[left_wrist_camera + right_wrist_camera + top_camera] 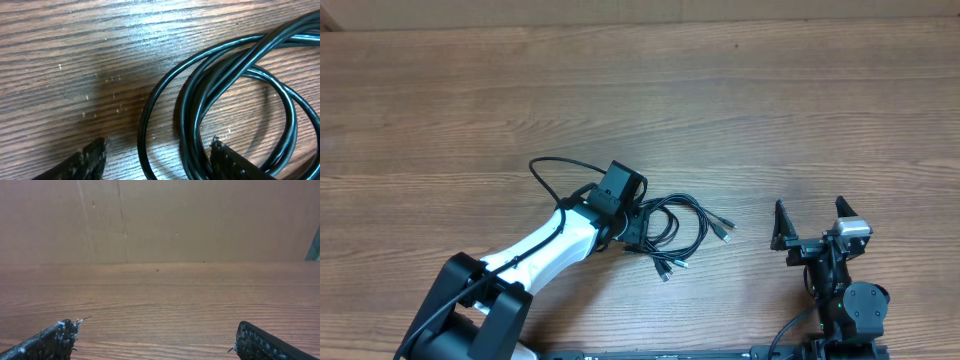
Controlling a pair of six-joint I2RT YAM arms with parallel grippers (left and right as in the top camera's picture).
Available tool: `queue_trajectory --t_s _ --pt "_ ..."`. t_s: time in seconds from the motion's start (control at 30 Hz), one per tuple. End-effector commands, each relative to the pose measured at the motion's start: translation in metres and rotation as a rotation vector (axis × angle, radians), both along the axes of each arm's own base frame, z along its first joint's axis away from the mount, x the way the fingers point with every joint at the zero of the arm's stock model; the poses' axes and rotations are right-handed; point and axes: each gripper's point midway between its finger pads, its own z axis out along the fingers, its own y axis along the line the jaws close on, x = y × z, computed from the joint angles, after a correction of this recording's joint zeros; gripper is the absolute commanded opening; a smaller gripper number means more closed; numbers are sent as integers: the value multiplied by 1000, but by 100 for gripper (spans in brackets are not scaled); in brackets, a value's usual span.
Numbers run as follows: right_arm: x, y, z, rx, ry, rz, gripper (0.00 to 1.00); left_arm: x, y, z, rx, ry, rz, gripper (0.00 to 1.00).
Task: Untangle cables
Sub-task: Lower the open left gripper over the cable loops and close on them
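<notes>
Cables [667, 229] lie in one tangled coil on the wooden surface [620, 90], just right of center. Plug ends [724, 230] stick out to the right and toward the near edge. Left arm [545, 248] reaches across to the coil's left side, and its wrist block hides that edge from overhead.

Left pincer [159, 160] is low over the surface with its jaws apart. One fingertip [92, 156] is over bare wood outside the coil, the other [227, 161] sits in among the loops [227, 70]. Several strands run between them, but nothing is clamped. This looks like the lineup for a pinch on the coil's outer strands, probably to drag them off the pile. Which of the cords it would catch is hard to tell, since they overlap tightly here.

Right pincer [812, 224] is parked well apart from the coil, at the right near the arm's base. Its jaws are spread wide and hold nothing, with only bare wood ahead in its wrist view. It is likely waiting to pin or pull the opposite end. Untangling is barely started, as the cords are all one bundle.
</notes>
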Motion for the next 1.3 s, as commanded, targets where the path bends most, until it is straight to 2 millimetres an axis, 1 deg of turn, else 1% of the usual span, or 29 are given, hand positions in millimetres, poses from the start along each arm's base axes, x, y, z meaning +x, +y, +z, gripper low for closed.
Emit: queue_trajectory --t_s 0.0,0.07,0.13,0.27,0.37,0.43,0.53,0.63,0.7,0.77,0.8,0.87,0.9,0.97,1.07,1.1,1.2,1.27 --pt "0 -1 -1 5 -5 -7 100 5 -2 2 10 -14 1 63" --pt "0 -1 -1 5 -5 -7 100 5 -2 2 12 -16 -7 60" --pt "0 -1 -1 6 -5 -7 100 4 -2 0 16 -11 -9 59" --pt "0 -1 -1 5 -5 -7 100 1 -1 -10 30 17 -10 57" --pt "0 -1 -1 5 -5 -7 100 -3 -3 -17 23 47 -14 50" --pt "0 -1 -1 6 -5 -7 100 -4 -5 -18 12 57 -19 48" --pt "0 -1 -1 5 -5 -7 100 -5 -5 -17 9 57 -20 47" --pt "0 -1 -1 5 -5 -7 100 -6 -7 -17 -4 66 -14 43" --pt "0 -1 -1 6 -5 -7 100 -4 -8 -17 -11 60 -7 36" --pt "0 -1 -1 5 -5 -7 100 -4 -8 -17 -10 60 -8 33" --pt "0 -1 -1 5 -5 -7 100 -4 -8 -17 -10 61 -8 29" --pt "0 -1 -1 5 -5 -7 100 -4 -8 -17 -11 61 -8 20" --pt "0 -1 -1 6 -5 -7 100 -4 -8 -17 -11 60 -8 12" --pt "0 -1 -1 5 -5 -7 100 -4 -8 -17 -11 60 -8 6" --pt "0 -1 -1 5 -5 -7 100 -3 -7 -17 -4 56 -9 6" --pt "0 -1 -1 6 -5 -7 100 -3 -7 -17 -4 56 -9 8" --pt "0 -1 -1 5 -5 -7 100 -3 -7 -17 -4 56 -9 10" --pt "0 -1 -1 6 -5 -7 100 -3 -7 -17 -4 56 -9 6"
